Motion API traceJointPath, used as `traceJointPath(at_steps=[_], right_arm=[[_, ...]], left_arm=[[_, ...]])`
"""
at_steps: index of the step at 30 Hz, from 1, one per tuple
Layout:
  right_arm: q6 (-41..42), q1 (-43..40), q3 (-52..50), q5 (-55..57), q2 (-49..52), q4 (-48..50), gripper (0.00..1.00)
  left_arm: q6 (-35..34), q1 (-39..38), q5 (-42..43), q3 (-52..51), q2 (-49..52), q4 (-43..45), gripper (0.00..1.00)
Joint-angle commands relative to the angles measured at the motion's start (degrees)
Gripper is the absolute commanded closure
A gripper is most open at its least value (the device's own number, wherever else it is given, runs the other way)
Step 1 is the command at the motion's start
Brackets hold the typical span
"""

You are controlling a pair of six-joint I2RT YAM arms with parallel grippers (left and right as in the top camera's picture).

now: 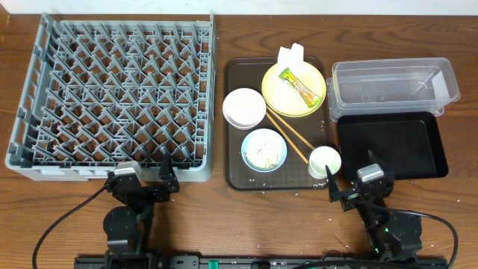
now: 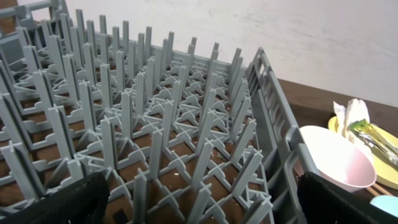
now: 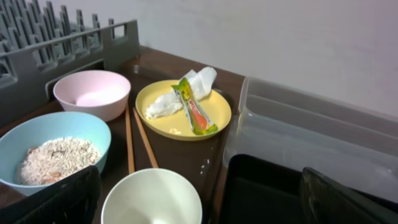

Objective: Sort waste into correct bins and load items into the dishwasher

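Note:
The grey dish rack [image 1: 112, 97] stands at the left and holds nothing. On the brown serving tray [image 1: 233, 175] are a yellow plate [image 1: 280, 96] with the green-and-yellow wrapper [image 1: 301, 86] and white napkin [image 1: 291, 54], a pink bowl [image 1: 244, 107], a light blue bowl [image 1: 264, 149] holding rice scraps [image 3: 56, 158], chopsticks [image 1: 290, 133] and a white cup [image 1: 325, 161]. The clear tub [image 1: 392, 86] and black tray [image 1: 392, 146] are at the right. My left gripper [image 1: 146, 179] is open at the rack's near edge. My right gripper [image 1: 351, 179] is open just short of the cup [image 3: 152, 196].
The rack's upright pegs [image 2: 155, 124] fill the left wrist view, with the pink bowl [image 2: 339, 158] beyond its right wall. A few white crumbs lie on the table near the front edge. Bare wood runs along the table's front.

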Motion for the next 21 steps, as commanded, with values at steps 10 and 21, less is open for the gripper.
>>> traceJointPath(at_steps=[10, 21], right_arm=[[2.0, -0.5, 3.3, -1.9, 0.4, 6.1, 0.01], [2.8, -0.5, 18.1, -6.7, 16.5, 3.7, 0.01]], left_arm=[[-0.5, 0.3, 4.6, -0.9, 0.0, 0.8, 0.02], [-0.5, 0.3, 4.6, 1.4, 0.0, 3.2, 0.02]])
